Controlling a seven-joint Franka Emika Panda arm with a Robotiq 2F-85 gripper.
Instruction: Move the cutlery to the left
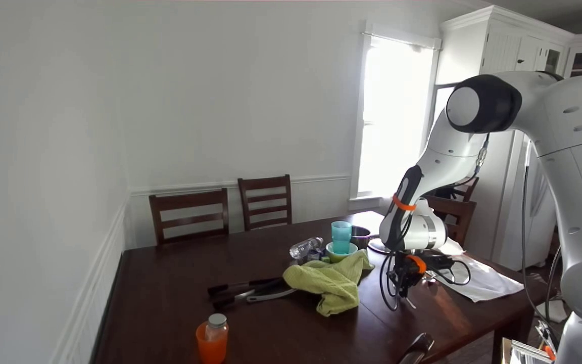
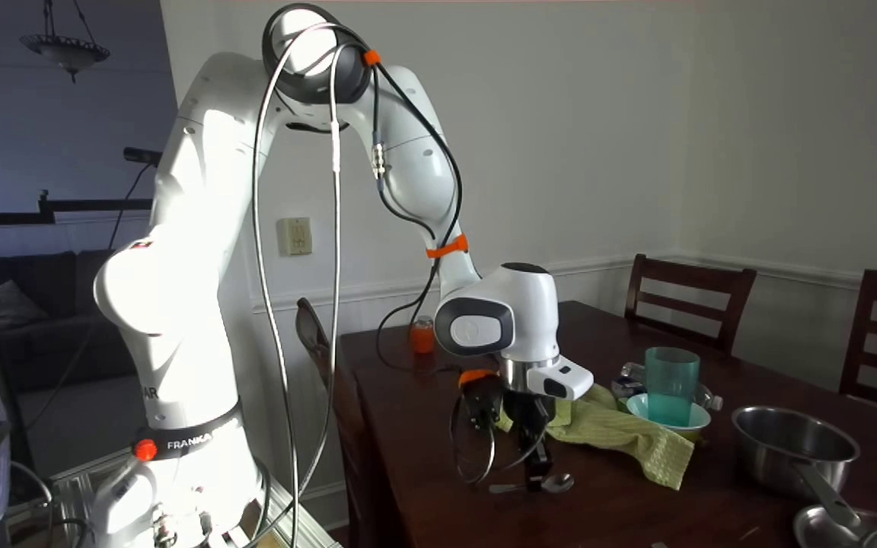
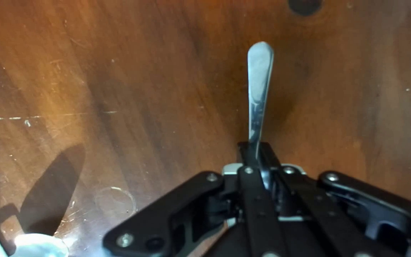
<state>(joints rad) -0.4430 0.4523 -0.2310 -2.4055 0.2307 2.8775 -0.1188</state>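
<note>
The black 2-fingered gripper [image 3: 257, 151], bottom centre of the wrist view, is clenched on 1 slim silvery metal spoon [image 3: 258, 96] — its handle pointing toward the upper middle, above the brown wooden table [image 3: 173, 89]. In an exterior view, the spoon shows low, right of centre — near the crumpled yellow-green cloth [image 2: 621, 434].

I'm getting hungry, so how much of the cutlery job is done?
Gripping looks done: the tool is shut on a spoon. In hand: that spoon, low by the table; I can't tell whether it's lifted. Probably left to do: letting go, as the tool holds it.
</note>
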